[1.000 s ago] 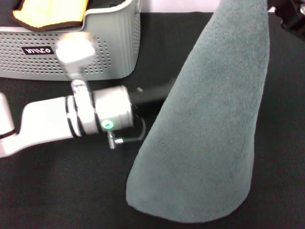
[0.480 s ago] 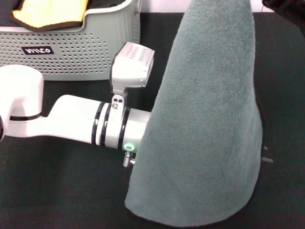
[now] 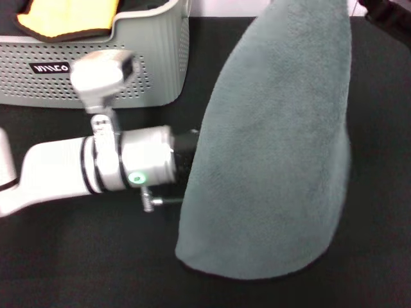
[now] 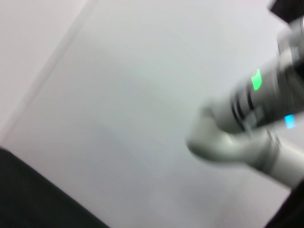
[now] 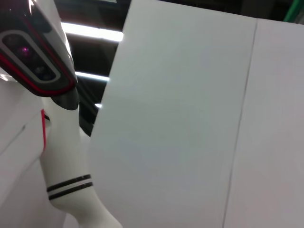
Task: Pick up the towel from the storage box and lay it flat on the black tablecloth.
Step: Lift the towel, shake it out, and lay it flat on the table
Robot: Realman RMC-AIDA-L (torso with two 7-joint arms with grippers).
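The grey fleecy towel hangs in the head view from the top right, and its rounded lower edge reaches the black tablecloth. A dark part of my right gripper shows at the top right corner, beside the towel's raised top end, and it holds the towel up. My left arm reaches in from the left, well above the tablecloth. Its gripper is hidden behind the towel's left edge. The light grey storage box stands at the back left. Neither wrist view shows the towel.
A smaller yellow-orange cloth lies in the storage box. The left wrist view shows a pale wall and my other arm with a green light. The right wrist view shows a white wall panel and the robot's body.
My left arm pushed forward under the towel, then drew back to the left. The hanging towel swung a little left and its lower edge shifted.
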